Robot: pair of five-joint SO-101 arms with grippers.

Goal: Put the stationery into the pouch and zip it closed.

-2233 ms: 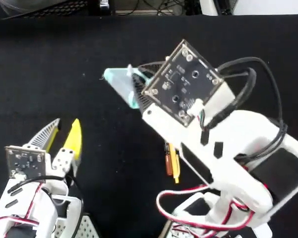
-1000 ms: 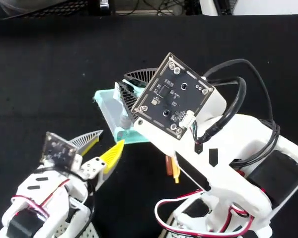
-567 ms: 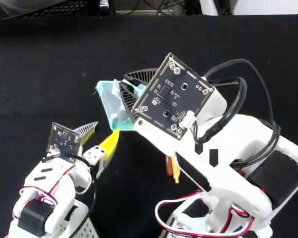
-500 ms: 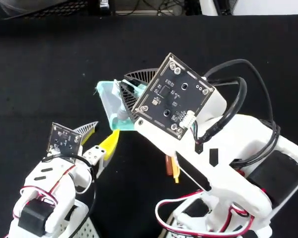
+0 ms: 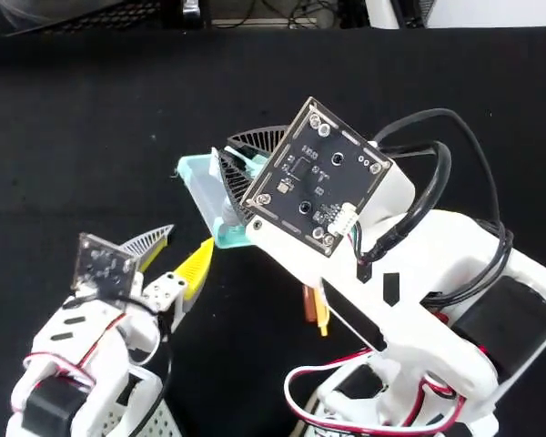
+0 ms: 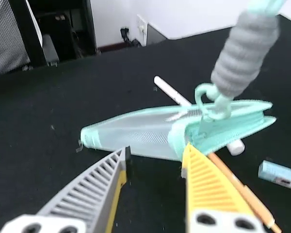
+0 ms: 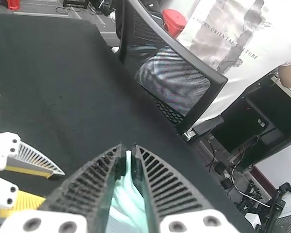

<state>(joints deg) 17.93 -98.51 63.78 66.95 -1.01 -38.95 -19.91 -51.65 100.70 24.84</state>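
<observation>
We saw pouch (image 5: 198,180) pinched in right gripper (image 7: 128,152), long axis far-left to near-right; left gripper (image 5: 187,238) spread, just near-left.

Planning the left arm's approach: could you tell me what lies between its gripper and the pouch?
In the high view, only bare table lies between the left gripper and the pouch.

black table (image 5: 82,109), mesh chair (image 7: 169,82) & red container (image 7: 177,22) behind, wall outlet (image 6: 142,24)

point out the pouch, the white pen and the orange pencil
pouch (image 6: 136,133), left wrist view, clear side wall
white pen (image 6: 169,91), left wrist view, far end
orange pencil (image 6: 254,204), left wrist view, mid shaft
</observation>
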